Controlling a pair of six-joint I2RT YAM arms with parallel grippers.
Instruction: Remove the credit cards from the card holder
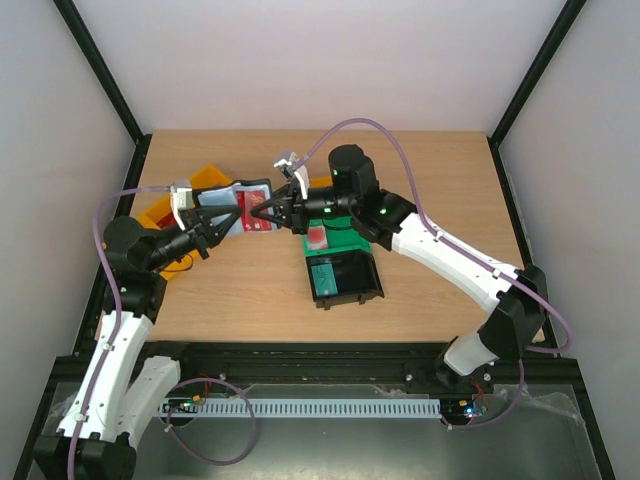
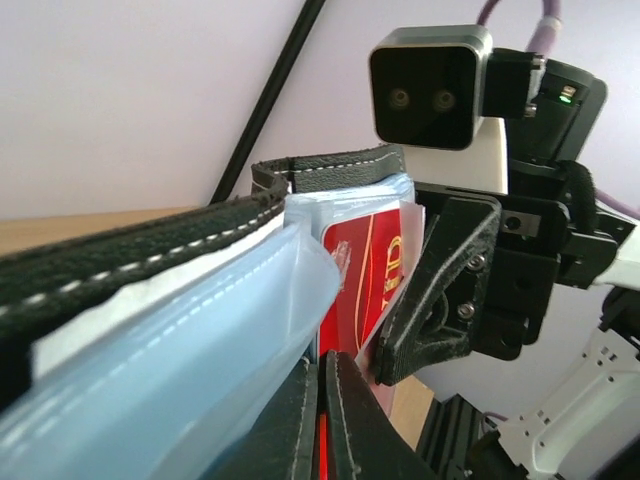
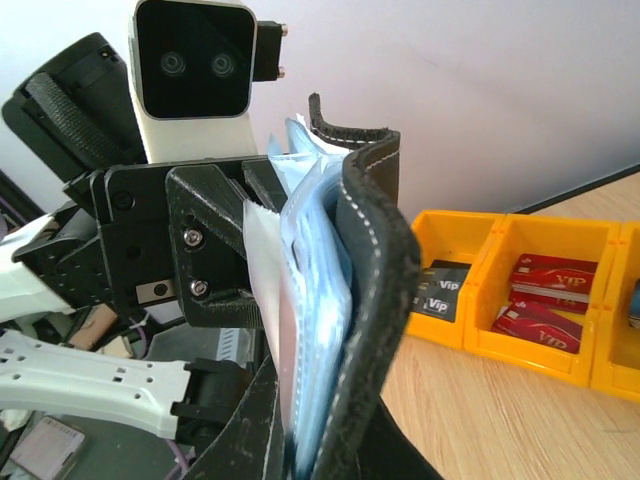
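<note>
From above, the card holder point(image 1: 250, 205) is held up over the desk point(image 1: 430, 180), between the left claw point(image 1: 225, 222) and the right claw point(image 1: 272, 212). The left wrist view shows the left claw pressed together on its thin blue inside, with a red credit card point(image 2: 362, 270) poking out. The right wrist view shows the right claw squeezing the black cover.
</note>
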